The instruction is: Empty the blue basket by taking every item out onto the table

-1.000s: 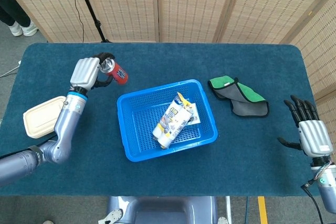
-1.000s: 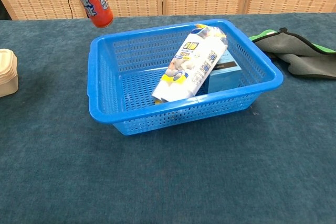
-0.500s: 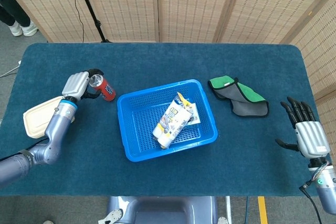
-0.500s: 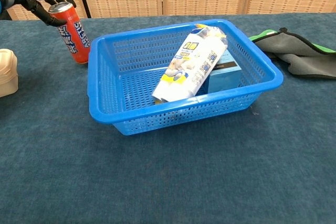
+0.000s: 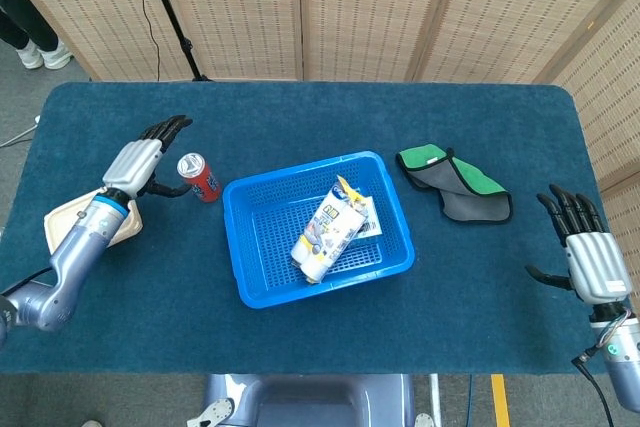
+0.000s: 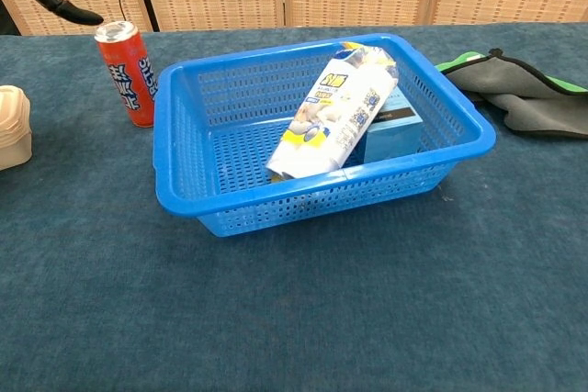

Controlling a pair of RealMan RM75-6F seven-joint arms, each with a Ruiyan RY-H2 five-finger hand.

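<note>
Left hand, fingers spread and empty, hovers just left of the basket beside the upright can, nearer than the open right hand to the packet lying inside, its long axis slanting toward the basket's far-right corner

A counter covered in dark teal cloth stands before tall folding screens of woven tan wicker in wooden frames, a black stand pole with its cable rising from the grey floor behind.
</note>
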